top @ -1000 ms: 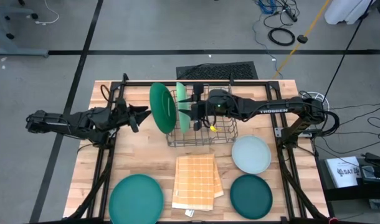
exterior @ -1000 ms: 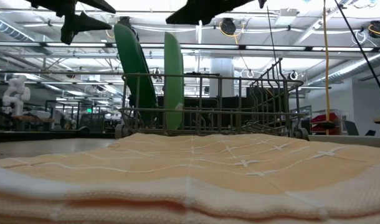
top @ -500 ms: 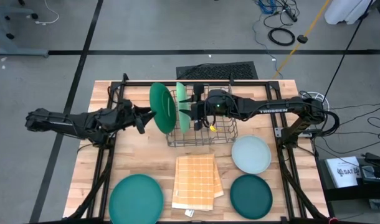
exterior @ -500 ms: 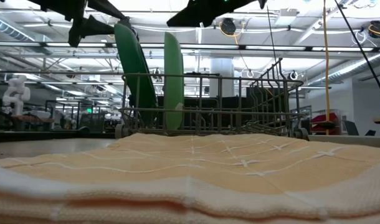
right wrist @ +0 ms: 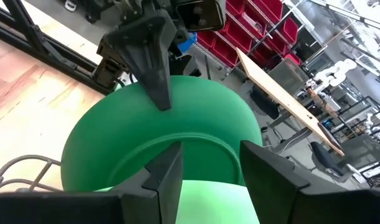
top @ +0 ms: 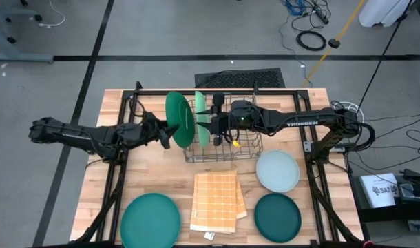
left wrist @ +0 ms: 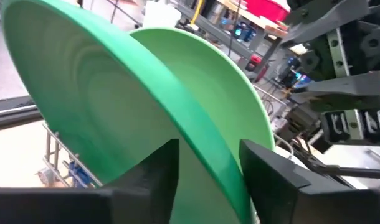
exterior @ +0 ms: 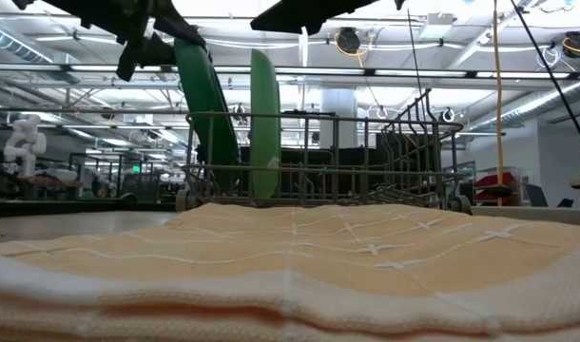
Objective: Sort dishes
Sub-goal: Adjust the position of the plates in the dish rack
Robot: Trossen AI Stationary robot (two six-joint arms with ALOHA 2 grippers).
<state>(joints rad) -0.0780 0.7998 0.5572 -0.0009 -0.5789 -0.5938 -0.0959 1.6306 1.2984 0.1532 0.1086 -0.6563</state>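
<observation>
High view, rack: the grey wire rack point(top: 222, 134) is set at the far middle of the wooden surface point(top: 158, 172), with the mid green plate point(top: 178, 118) on edge at its left end and the light green plate point(top: 202, 118) on edge just beside it.
High view, left end effector point(top: 170, 130): it is placed at the mid green plate's left rim.
High view, right end effector point(top: 208, 121): it is held over the rack at the light green plate.
High view, flat plates: the teal plate point(top: 150, 218) is laid at the near left, the pale blue-grey plate point(top: 277, 170) right of the rack, the dark teal plate point(top: 277, 215) near it; the checked cloth point(top: 215, 200) is spread between them, bare wood around each.
Low view: both plates are seen upright, apart, the rest of the rack open.
Left wrist view: the fingers point(left wrist: 154, 174) are parted astride the mid green plate's rim.
Right wrist view: the fingers point(right wrist: 168, 174) are parted astride the light green plate's rim.
</observation>
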